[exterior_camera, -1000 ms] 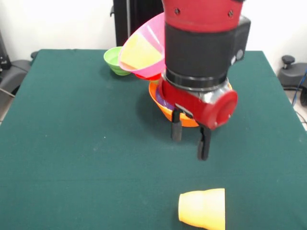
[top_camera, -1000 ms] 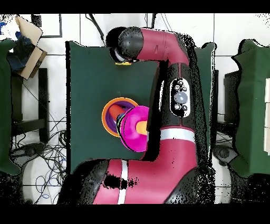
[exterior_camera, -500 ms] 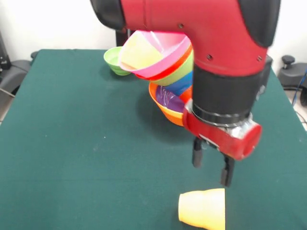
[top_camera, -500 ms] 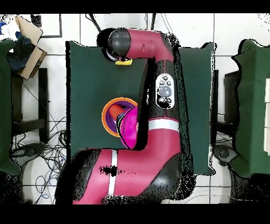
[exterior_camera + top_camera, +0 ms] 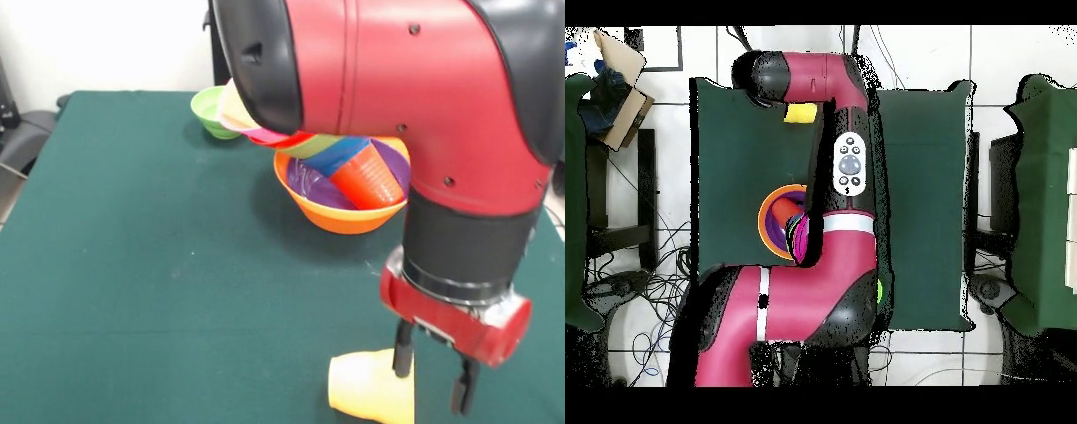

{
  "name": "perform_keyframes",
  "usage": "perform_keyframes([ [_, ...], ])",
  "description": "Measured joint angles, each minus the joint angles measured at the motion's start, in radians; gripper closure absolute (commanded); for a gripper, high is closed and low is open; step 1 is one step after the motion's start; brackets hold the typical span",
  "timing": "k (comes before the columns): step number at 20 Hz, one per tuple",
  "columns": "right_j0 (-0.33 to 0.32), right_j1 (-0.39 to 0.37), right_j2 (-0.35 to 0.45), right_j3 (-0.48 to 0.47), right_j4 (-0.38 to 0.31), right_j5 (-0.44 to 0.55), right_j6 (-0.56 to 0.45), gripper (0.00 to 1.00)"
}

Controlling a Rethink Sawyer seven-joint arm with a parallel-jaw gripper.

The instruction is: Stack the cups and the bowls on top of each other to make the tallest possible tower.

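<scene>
A yellow cup (image 5: 364, 385) lies on its side near the table's front edge; from above it shows as the yellow cup (image 5: 801, 113) beside the arm's end. My gripper (image 5: 431, 390) is open and low at the cup's right end, with one finger (image 5: 403, 358) crossing that end and the other to its right. The tower (image 5: 340, 190) stands mid-table: a large orange bowl (image 5: 335, 216) holds a purple bowl (image 5: 307, 184) and a red-orange cup (image 5: 366, 179), with blue, green, red-orange and pink bowls leaning up left, mostly hidden behind my arm. The overhead view hides the gripper.
A small green bowl (image 5: 208, 109) sits at the far left behind the tower. In the overhead view my arm covers much of the green table (image 5: 735, 160), and the orange bowl (image 5: 768, 215) and pink bowl (image 5: 803, 238) peek out beside it.
My arm has swung away from the tower toward the table's front edge and come down. The open gripper now sits at the yellow cup's right end. The cup has not moved.
</scene>
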Motion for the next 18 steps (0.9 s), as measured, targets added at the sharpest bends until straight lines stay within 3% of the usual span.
perform_keyframes([
  [6, 0.021, 0.089, -0.011, -0.122, -0.017, 0.01, 0.0, 0.0],
  [18, 0.044, 0.135, -0.113, -0.136, -0.02, 0.02, 0.0, 0.0],
])
